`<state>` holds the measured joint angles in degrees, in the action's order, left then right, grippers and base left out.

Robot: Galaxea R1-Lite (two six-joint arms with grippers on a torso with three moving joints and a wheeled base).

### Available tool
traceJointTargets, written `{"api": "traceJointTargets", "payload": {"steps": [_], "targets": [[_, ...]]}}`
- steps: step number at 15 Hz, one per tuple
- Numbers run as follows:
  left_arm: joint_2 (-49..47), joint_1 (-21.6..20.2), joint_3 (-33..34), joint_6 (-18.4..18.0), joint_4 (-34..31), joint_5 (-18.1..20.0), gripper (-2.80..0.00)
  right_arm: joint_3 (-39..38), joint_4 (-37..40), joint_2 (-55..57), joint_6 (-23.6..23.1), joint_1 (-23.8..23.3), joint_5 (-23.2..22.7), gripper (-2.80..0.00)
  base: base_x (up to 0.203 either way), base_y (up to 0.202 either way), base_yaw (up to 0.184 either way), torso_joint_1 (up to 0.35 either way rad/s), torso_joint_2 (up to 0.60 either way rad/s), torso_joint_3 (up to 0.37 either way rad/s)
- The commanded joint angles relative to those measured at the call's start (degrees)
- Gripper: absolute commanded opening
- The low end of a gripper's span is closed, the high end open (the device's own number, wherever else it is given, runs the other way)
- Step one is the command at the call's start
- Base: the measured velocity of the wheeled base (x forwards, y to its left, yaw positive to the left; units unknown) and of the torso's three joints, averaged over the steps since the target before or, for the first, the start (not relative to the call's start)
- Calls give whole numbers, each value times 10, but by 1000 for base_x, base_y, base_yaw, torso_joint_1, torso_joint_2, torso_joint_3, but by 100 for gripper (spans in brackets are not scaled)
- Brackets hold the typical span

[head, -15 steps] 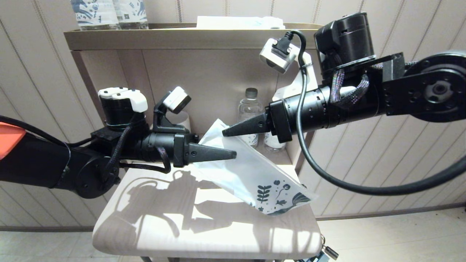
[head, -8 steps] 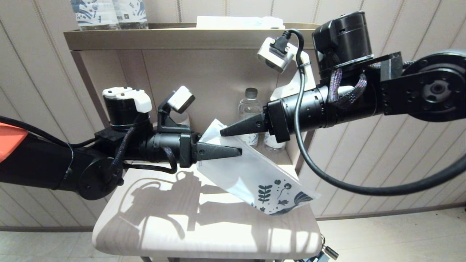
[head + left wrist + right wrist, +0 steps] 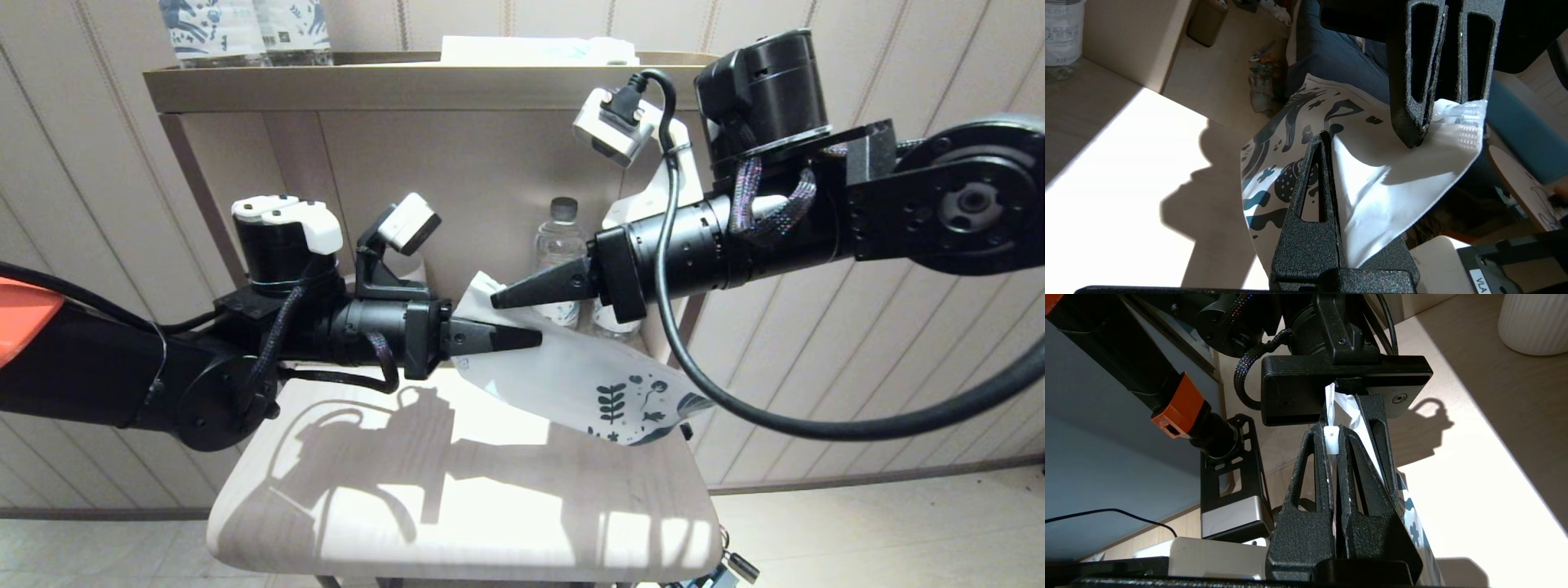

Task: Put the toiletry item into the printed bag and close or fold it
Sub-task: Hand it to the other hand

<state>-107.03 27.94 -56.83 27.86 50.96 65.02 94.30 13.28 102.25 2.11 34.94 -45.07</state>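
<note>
The printed bag [image 3: 571, 371] hangs slanted above the small table, its dark leaf print [image 3: 633, 400] at the low right end. My left gripper [image 3: 535, 336] is shut on the bag's white middle part [image 3: 1392, 192], its fingers [image 3: 1314, 196] pinched together on the plastic. My right gripper [image 3: 495, 302] is shut on the bag's upper edge, where a small white tab [image 3: 1332, 439] on the strip sits between its fingertips [image 3: 1349, 441]. In the left wrist view the right gripper [image 3: 1414, 141] grips the bag from above. The toiletry item shows in no view.
A clear water bottle [image 3: 560, 245] stands in the shelf recess behind the bag. Blue-printed bottles [image 3: 245, 28] and a pale flat packet [image 3: 531, 51] lie on the shelf top. The pale wooden table [image 3: 490, 523] is below. A white ribbed cup [image 3: 1535, 322] stands near the wall.
The bag's printed end has risen off the table, so the bag hangs flatter. The left gripper crept right along the bag. The right gripper shifted slightly left.
</note>
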Motion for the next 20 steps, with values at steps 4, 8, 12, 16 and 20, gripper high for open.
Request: {"api": "traceJointTargets", "payload": {"steps": [4,8,12,16,20], "targets": [[4,0,6,2,10,4,-280,-20,1,-2,-5,-4,-2,-280,0,0,0,0,0,0],[6,0,8,1,10,4,-280,-58,-1,-12,-10,-23,-1,-280,0,0,0,0,0,0],[7,0,9,0,10,5,-280,-64,-1,-14,-11,-36,-3,-280,0,0,0,0,0,0],[7,0,9,2,10,9,-280,-63,-1,-13,-11,-34,-4,-280,0,0,0,0,0,0],[11,0,-4,7,-24,35,-280,-49,-1,-9,-11,-30,-2,-280,0,0,0,0,0,0]]}}
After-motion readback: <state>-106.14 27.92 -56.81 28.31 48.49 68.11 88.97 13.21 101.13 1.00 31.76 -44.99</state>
